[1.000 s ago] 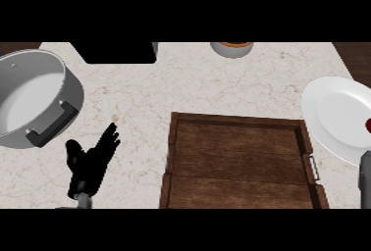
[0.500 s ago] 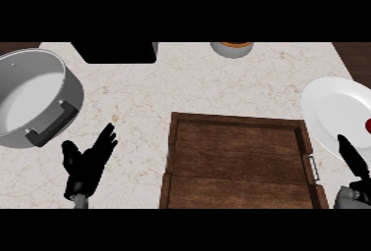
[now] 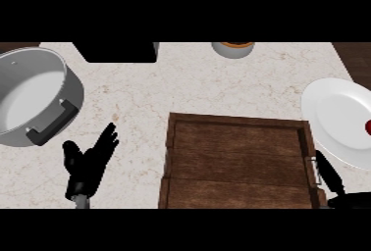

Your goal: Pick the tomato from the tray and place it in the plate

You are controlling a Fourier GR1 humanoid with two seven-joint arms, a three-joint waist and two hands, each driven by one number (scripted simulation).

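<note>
You can see the tomato [image 3: 368, 127] on the plate [image 3: 333, 112], right of the tray [image 3: 239, 166]. Your left hand [image 3: 88, 164] is open on the bench [image 3: 145, 93]. Your right hand [image 3: 330, 174] has its fingers straight beside the plate.

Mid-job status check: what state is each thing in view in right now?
tomato: on the plate, cut off by the view's right edge.
plate: on the counter right of the tray, holding the tomato.
tray: no tomato in it.
pot: uncovered.
cup: upright at the top edge, orange inside.
left hand: open, resting left of the tray.
right hand: open, holding nothing, at the tray's right end.
</note>
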